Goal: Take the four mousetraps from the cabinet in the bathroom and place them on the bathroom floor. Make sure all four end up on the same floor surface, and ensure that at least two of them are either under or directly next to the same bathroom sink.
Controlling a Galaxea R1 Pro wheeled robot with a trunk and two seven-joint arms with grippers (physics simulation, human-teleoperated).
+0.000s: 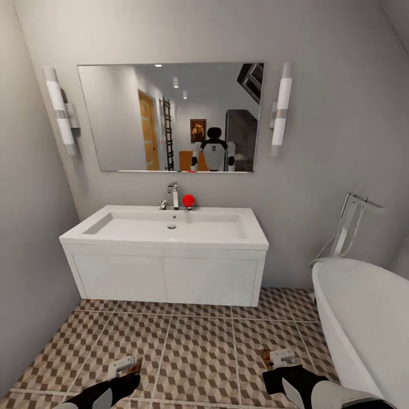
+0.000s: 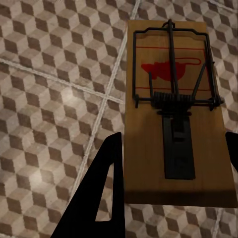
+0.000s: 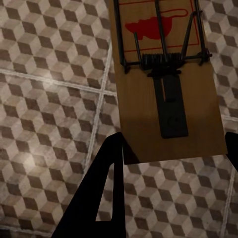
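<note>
Left pincer (image 2: 168, 183) closed on mousetrap (image 2: 181, 114), right pincer (image 3: 171, 168) closed on second mousetrap (image 3: 166, 79); both held above bathroom floor (image 1: 193, 346), near side of sink (image 1: 165, 238). Judgement: boards light, stiff, flat; grip bare wood edges, clear of spring bar.

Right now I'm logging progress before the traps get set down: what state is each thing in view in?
Left gripper: shut on a wooden mousetrap, held above the floor.
Right gripper: shut on a second wooden mousetrap, also off the floor.
White wall-hung sink: basin empty, tap not running.
White cabinet doors under the sink: closed.
Cube-patterned tile floor: no mousetrap lying on it.
</note>
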